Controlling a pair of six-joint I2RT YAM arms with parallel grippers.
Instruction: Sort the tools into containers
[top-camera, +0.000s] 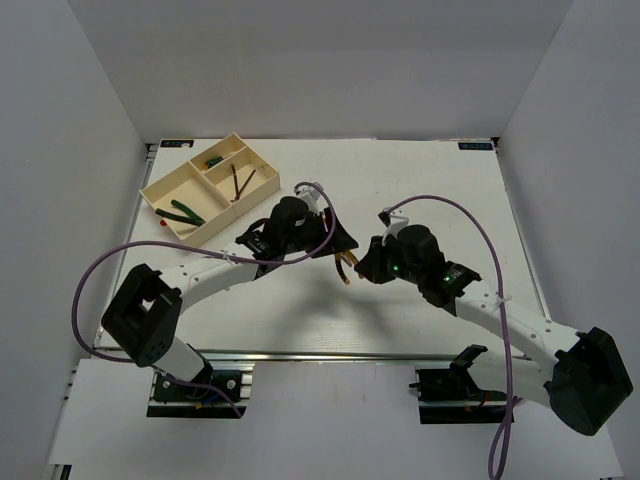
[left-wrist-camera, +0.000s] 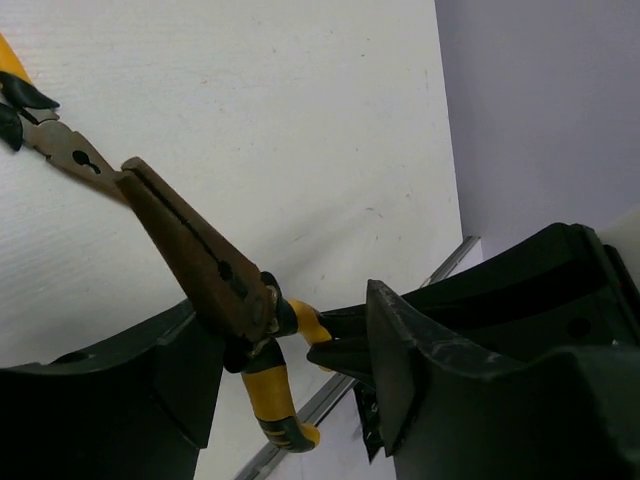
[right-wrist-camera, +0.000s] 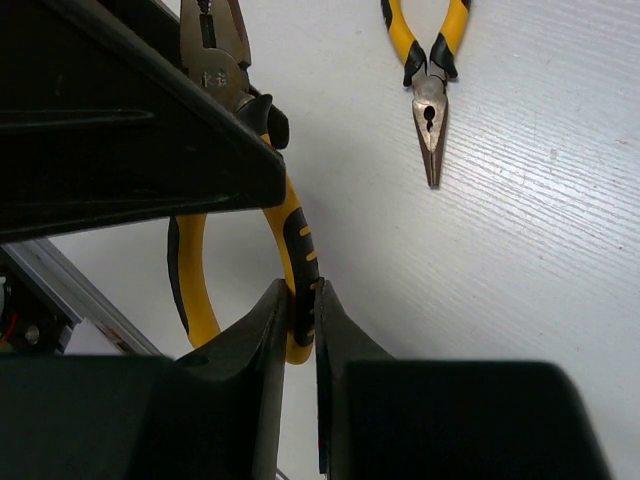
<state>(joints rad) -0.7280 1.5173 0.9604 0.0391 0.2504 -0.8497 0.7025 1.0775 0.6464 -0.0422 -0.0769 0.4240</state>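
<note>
Black fingertips of the right gripper (right-wrist-camera: 302, 296) fill the bottom of the right wrist view, pinched shut on one yellow and black handle of the large pliers (right-wrist-camera: 290, 205). The other handle hangs free to the left, and the tool's head runs to the top of the frame, behind a dark finger of the other arm.

In the left wrist view the left gripper (left-wrist-camera: 285, 322) straddles the same pliers near the pivot. Its jaws stand apart: the lower-left finger lies against the rusty brown head, and a gap shows on the right-hand side.

Beyond, a smaller pair of yellow-handled pliers (right-wrist-camera: 430, 100) lies closed on the white table (right-wrist-camera: 540, 260), well apart from both grippers.

From above, the cream tray (top-camera: 185, 163) sits at the upper left of the table, away from both arms. Its long section, along the near side, holds green-handled pliers (top-camera: 182, 213). Of the two smaller sections, the right one holds two thin dark rods (top-camera: 241, 183) and the upper one a small green piece (top-camera: 212, 160).
</note>
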